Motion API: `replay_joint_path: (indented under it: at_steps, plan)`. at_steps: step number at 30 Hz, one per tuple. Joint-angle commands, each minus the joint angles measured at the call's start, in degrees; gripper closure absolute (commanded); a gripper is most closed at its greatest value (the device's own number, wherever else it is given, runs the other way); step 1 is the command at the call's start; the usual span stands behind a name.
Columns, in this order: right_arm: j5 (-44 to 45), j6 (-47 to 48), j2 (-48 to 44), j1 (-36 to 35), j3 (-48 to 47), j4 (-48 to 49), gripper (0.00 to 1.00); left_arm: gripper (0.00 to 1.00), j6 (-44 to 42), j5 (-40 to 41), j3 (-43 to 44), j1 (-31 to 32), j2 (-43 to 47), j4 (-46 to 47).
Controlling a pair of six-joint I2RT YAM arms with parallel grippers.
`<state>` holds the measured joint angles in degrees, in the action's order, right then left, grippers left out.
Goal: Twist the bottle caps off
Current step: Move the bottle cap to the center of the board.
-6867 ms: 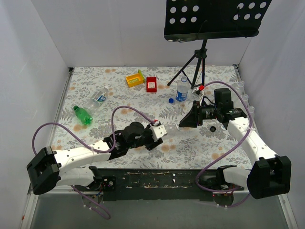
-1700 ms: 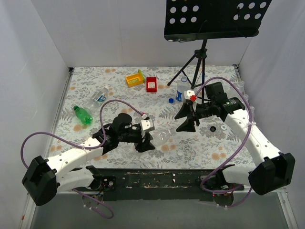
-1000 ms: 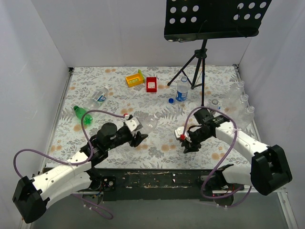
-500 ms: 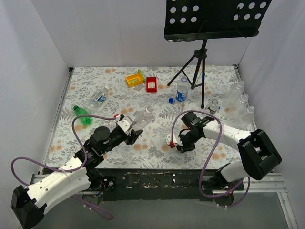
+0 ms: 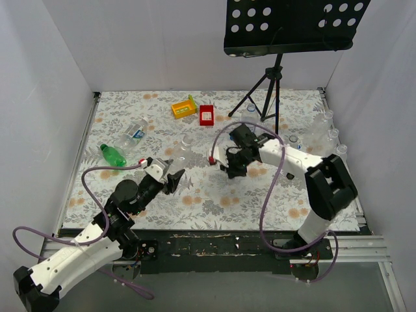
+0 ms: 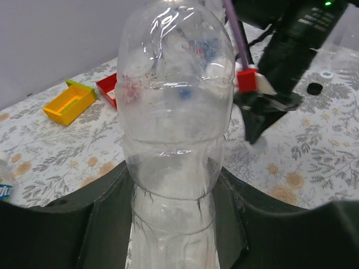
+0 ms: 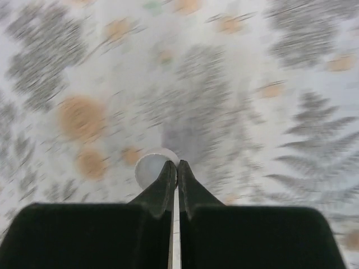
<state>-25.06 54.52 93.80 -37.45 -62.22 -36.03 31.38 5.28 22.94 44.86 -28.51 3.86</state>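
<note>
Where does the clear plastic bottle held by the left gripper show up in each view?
Top external: the clear plastic bottle sits left of centre, gripped by the left gripper.
Left wrist: the bottle fills the middle of the picture.
Right wrist: not in it.
Shared landmark: the right gripper, pinching a small white cap, shows in all three.

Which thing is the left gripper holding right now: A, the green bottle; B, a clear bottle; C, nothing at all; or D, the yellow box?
B: in the left wrist view a clear bottle sits clamped between the fingers of the left gripper, while the green bottle lies apart from it, untouched.
</note>
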Motion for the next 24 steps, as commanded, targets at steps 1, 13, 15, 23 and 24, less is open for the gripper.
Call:
replay_joint_path:
  at_steps: [1, 13, 15, 23, 24]
  plan:
    - [9.2, -15.9, 9.5, -0.3, -14.4, 6.8, 0.99, 0.83, 0.4, 6.1, -1.0, 0.1, 3.5, 0.6]
    - [29.5, -21.9, 30.5, 0.0, -36.8, 10.9, 0.96, 0.83, -0.4, 7.6, -1.4, 0.1, 3.8, 0.2]
    - [30.1, -22.2, 31.5, 0.3, -37.7, 10.8, 0.92, 0.83, -0.4, 7.3, -1.3, 0.1, 3.5, 0.2]
    - [25.5, -23.0, 28.6, 0.4, -38.4, 8.7, 0.59, 0.83, 0.2, 6.2, -1.5, 0.1, 4.0, 0.5]
    - [25.4, -23.1, 27.8, 0.3, -38.2, 8.3, 0.57, 0.83, 0.3, 6.1, -1.6, 0.1, 4.1, 0.7]
